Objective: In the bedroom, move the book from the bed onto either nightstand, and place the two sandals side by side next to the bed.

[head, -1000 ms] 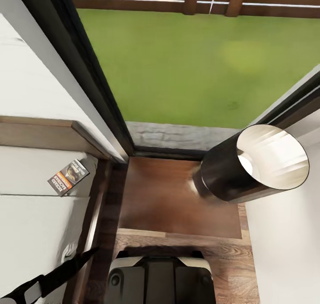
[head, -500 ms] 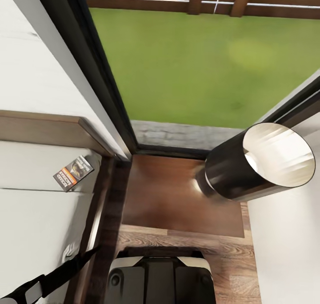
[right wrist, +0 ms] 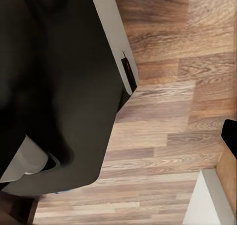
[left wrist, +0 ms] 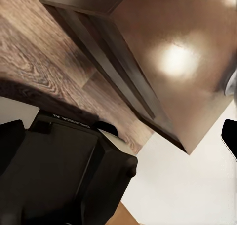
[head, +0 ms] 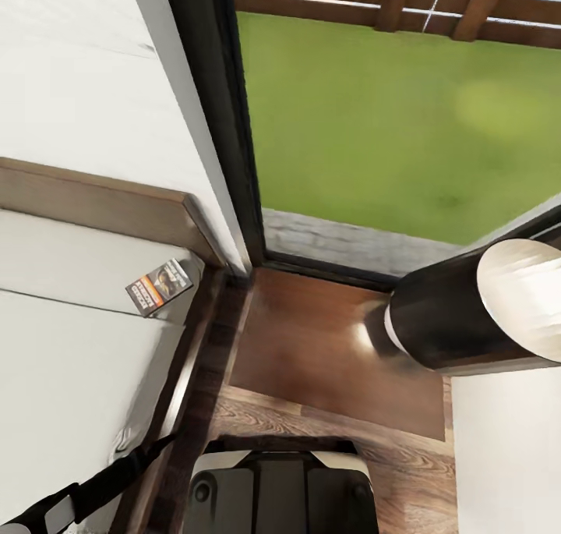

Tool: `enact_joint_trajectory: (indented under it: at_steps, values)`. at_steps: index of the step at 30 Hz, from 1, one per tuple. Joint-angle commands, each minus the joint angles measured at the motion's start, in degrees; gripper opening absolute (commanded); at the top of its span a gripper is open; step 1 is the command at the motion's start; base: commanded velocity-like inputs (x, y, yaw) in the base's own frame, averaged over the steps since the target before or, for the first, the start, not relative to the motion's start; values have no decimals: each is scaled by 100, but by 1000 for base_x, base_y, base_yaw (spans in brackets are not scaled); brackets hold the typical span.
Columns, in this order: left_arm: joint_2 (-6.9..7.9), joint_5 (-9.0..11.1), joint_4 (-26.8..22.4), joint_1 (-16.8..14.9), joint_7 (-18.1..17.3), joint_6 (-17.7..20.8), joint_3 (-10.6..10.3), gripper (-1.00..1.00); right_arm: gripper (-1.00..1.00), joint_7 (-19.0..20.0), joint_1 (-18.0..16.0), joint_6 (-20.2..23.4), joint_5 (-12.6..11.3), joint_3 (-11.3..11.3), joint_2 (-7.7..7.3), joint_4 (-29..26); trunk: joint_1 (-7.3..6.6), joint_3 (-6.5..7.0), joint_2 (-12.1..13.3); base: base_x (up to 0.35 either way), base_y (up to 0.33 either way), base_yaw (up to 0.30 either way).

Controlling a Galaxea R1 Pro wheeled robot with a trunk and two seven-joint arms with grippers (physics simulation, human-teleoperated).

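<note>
While the head camera has swung leftward over the last second, the whole picture has slid to the right; I log that as my own view turning, not as things moving.

Item one: small thin paperback book (head: 159, 287) with a dark cover and orange band, lying flat on the pale grey-white mattress of the dark-framed bed (head: 70, 378), near the headboard corner and close to the mattress edge that faces the nightstand. It sits more toward the centre of my view than it did a second ago.

Item two: low dark brown wooden nightstand with a glossy top (head: 312, 347), just beside the bed frame, under the black-framed window (head: 226, 129). A dark cylindrical lamp shade with a pale inside (head: 483, 312) takes up its right part; the left part of the top is bare, and I judge that the natural landing spot.

Item three: light wood-plank floor (right wrist: 182, 87), seen past the robot's dark base (head: 280, 491).

Item four: left arm (head: 78, 495), a dark link low beside the bed. Whether either tool stands apart or together I cannot tell.

Judgement: the turn squares me to the book; the pickup is not yet begun.
</note>
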Motion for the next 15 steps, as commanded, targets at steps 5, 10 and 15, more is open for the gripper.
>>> enact_joint_trajectory:
  at_steps: [5, 10, 15]
  values:
    - [1, 57, 4, -3, -26, 60, -30, 100, 100, 32, -6, -18, -19, -44, -3, 22, 3, -6, -9, 0, -4, 289]
    - [1, 57, 4, -3, -35, 60, -30, 100, 100, 32, -6, -18, -19, -44, -3, 19, 3, -6, -9, 0, -1, 283]
    - [1, 57, 4, -3, -36, 63, -30, 100, 100, 32, -6, -18, -19, -44, -3, 23, 3, -6, -9, 0, 0, 100]
